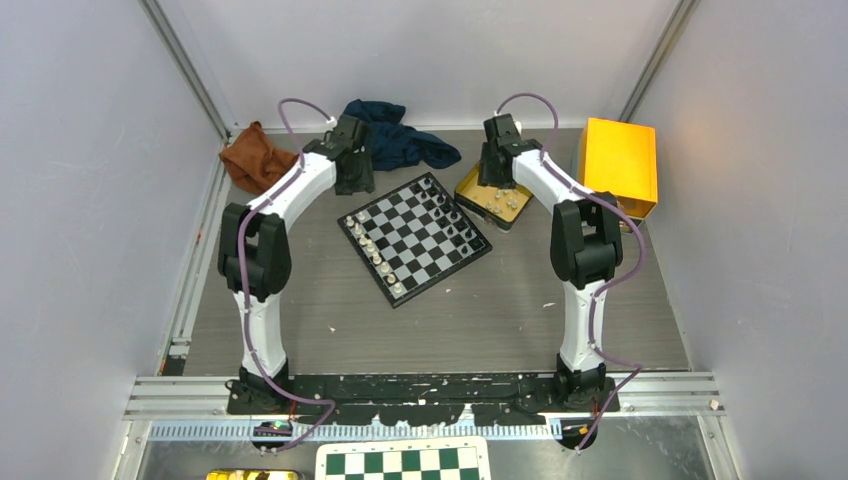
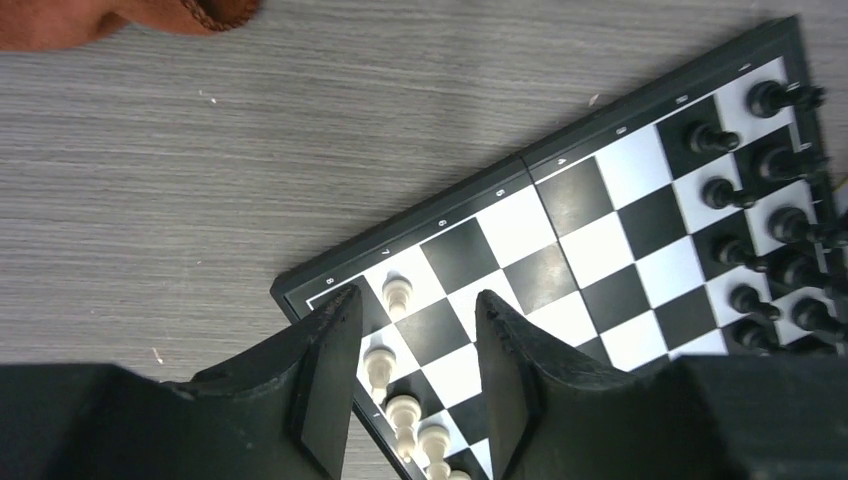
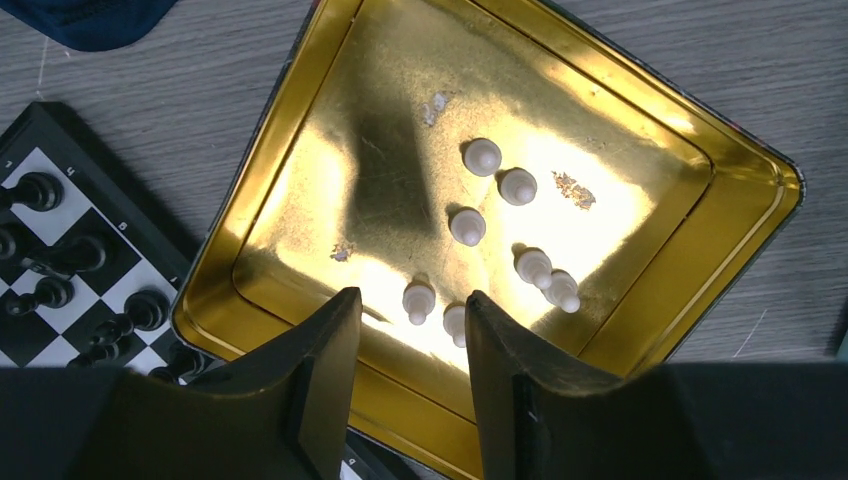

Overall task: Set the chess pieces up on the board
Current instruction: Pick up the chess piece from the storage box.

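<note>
board (image 1: 415,238) sat mid-table (image 1: 500,310), turned at an angle between the two arms. black pieces (image 2: 715,192) stood in two rows along its far-right side, next to the gold tin (image 3: 300,100). white back-rank pieces stood in a row along the opposite side, with one pawn in front.

left gripper (image 2: 415,300) hung over the board corner at the far end of the white row, jaws apart, nothing between them. right gripper (image 3: 412,298) hung over the inside of the tin, jaws likewise parted and empty.

loose white pieces (image 3: 467,227) lay in the tin; i counted seven, one partly hidden by a finger.

brown cloth (image 1: 255,158) and blue cloth (image 1: 400,135) lay at the far edge. yellow box (image 1: 620,165) sat far right.
</note>
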Robot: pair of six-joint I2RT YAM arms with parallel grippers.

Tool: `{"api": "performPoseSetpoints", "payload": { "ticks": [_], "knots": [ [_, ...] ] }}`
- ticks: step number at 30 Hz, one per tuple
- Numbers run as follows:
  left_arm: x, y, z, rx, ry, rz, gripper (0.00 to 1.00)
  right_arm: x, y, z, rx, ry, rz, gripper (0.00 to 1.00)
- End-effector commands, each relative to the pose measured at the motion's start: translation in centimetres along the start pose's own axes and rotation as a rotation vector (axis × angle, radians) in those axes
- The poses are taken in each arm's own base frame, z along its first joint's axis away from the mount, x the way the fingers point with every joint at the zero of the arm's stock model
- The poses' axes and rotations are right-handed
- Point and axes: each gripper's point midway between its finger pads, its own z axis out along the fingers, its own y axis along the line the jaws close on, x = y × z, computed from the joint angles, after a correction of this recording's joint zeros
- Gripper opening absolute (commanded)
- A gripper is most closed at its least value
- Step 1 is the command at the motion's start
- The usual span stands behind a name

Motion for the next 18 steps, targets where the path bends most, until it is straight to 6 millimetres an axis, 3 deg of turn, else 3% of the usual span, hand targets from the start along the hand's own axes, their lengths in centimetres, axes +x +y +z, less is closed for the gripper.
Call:
{"api": "performPoseSetpoints", "payload": {
  "ticks": [1, 13, 18],
  "knots": [
    [-3.9, -0.2, -4.0, 0.036, -0.144, -0.048, 0.49, -2.2, -0.2, -0.7, -0.001, -0.05, 0.024, 0.49],
    [-4.4, -0.2, -6.3, 0.065, -0.191, -0.066, 0.69, -1.4, -1.1, 0.9, 0.023, -0.018, 0.034, 0.48],
    [-4.4, -0.1, -6.8, 0.071, -0.205, -0.066, 0.71, -1.3, -1.5, 1.5, 0.035, -0.014, 0.038, 0.47]
  ]
}}
